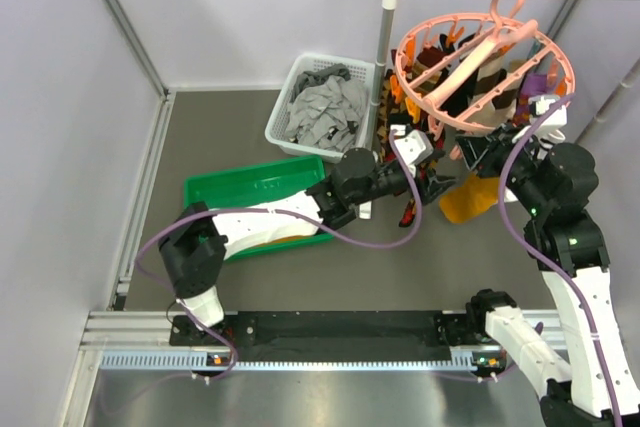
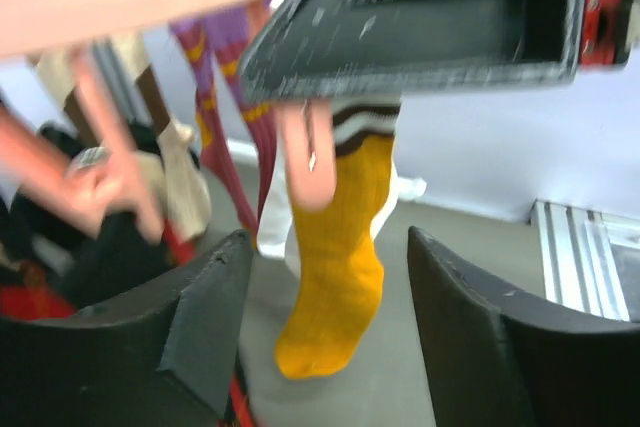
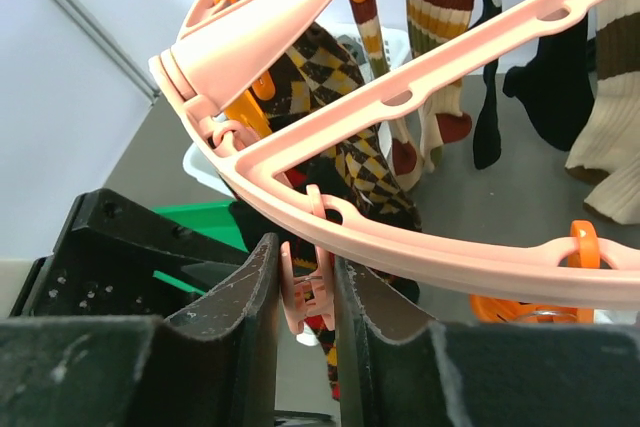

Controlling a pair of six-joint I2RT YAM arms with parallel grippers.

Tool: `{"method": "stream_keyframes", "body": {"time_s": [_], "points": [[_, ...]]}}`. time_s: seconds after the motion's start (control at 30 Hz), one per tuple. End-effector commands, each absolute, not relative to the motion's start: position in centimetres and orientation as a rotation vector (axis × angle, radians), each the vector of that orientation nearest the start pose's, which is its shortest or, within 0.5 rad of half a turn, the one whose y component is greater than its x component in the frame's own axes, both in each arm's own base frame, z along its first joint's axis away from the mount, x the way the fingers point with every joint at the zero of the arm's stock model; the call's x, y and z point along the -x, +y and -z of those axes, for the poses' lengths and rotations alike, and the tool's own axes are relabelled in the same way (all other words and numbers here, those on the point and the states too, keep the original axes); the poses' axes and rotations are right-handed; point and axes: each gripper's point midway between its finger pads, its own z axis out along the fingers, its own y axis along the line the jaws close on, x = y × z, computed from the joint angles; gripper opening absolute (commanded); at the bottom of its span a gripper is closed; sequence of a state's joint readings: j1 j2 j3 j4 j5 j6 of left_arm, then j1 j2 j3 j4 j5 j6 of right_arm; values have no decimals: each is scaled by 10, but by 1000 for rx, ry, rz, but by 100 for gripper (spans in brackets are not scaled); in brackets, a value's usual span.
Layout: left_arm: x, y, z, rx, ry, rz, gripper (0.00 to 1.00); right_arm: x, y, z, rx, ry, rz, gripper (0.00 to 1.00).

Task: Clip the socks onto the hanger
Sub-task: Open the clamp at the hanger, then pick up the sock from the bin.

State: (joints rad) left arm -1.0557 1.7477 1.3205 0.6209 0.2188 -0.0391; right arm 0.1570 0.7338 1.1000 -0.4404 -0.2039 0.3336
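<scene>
The salmon-pink ring hanger hangs from the white rail, with several socks clipped around it. My right gripper is shut on a pink clip under the hanger rim; in the top view the right gripper is below the ring's near edge. A mustard-orange sock with a brown-and-white cuff hangs from a pink clip; the sock also shows in the top view. My left gripper is open and empty, its fingers on either side of the sock without touching it; it shows in the top view.
A green bin lies under the left arm, with something orange in it. A white basket of grey garments stands behind. The white rail post stands left of the hanger. Argyle socks hang behind the clip.
</scene>
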Motion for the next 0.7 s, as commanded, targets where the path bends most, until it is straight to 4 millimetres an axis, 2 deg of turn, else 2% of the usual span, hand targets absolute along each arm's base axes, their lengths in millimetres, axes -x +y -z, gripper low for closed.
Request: {"method": "stream_keyframes", "body": {"time_s": [0.0, 0.1, 0.13, 0.17, 0.27, 0.3, 0.37, 0.4, 0.43, 0.5, 0.53, 0.67], "points": [[-238, -474, -368, -795, 1172, 1010, 71, -259, 92, -392, 12, 1606, -555, 1], [-242, -451, -357, -782, 1270, 924, 80, -260, 93, -391, 16, 1606, -556, 1], [-242, -440, -362, -769, 1280, 894, 82, -260, 93, -391, 15, 1608, -558, 0], [-248, -429, -340, -768, 1374, 827, 86, -260, 93, -391, 15, 1605, -560, 1], [-253, -398, -326, -773, 1468, 698, 90, -259, 94, -393, 17, 1599, -566, 1], [-251, -386, -305, -805, 1551, 643, 90, -259, 94, -392, 20, 1599, -566, 1], [-253, -365, -300, -776, 1607, 589, 92, -259, 94, -393, 19, 1598, -568, 0], [-254, -347, -278, -787, 1698, 510, 93, -259, 94, -391, 19, 1602, -564, 0], [-258, -332, -273, -769, 1729, 471, 93, -260, 93, -391, 19, 1603, -561, 0], [-262, -312, -259, -720, 1814, 424, 93, -260, 93, -388, 20, 1610, -556, 0], [-266, -295, -245, -682, 1890, 387, 92, -260, 92, -388, 20, 1612, -552, 0], [-270, -262, -213, -585, 2053, 305, 88, -259, 92, -385, 18, 1614, -550, 0]]}}
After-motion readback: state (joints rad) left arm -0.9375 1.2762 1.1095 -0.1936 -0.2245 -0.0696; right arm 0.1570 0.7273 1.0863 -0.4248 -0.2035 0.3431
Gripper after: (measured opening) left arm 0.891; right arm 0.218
